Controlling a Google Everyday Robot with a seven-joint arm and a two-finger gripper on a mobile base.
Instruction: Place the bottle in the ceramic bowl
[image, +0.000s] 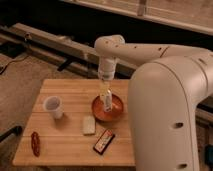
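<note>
The gripper (105, 93) hangs directly above the ceramic bowl (107, 109) on the bench (70, 145). The bottle (106, 101) stands upright inside the bowl beneath it; whether the jaws grip it cannot be told.

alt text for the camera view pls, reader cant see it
The robot's gripper hangs above a pale bottle upright inside an orange-red ceramic bowl on a wooden table. Also on the table: a white cup, a pale block, a dark packet, a red item.
</note>
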